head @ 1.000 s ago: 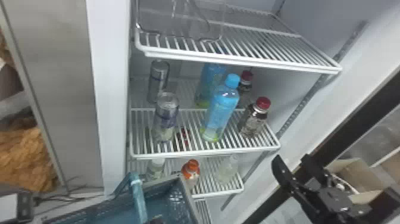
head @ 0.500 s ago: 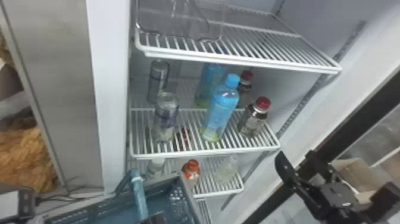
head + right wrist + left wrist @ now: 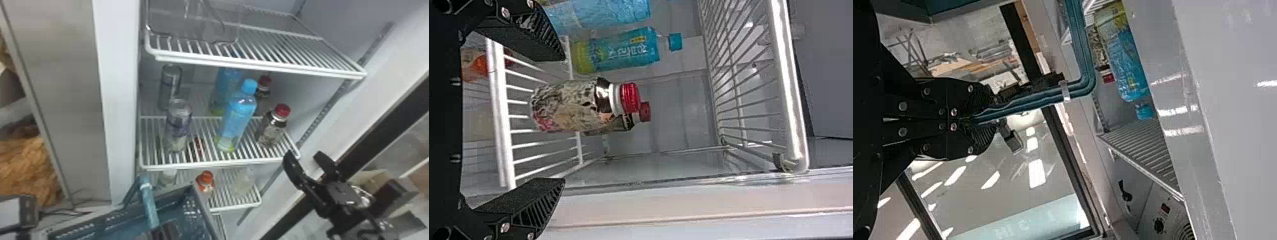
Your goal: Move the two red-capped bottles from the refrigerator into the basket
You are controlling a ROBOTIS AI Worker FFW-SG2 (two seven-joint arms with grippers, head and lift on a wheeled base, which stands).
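In the head view, both red-capped bottles stand upright on the middle shelf [image 3: 223,164] of the refrigerator, the front bottle [image 3: 271,129] close to the shelf's right front corner and the back bottle [image 3: 264,87] behind it, with a tall blue bottle [image 3: 239,116] to the left of the front one. The right pincer [image 3: 303,157] is spread wide and touches neither of them, out in front of the shelf near that corner. Lower down at the left, the left pincer [image 3: 163,232] is pinching the handle [image 3: 149,204] of the basket [image 3: 206,212].
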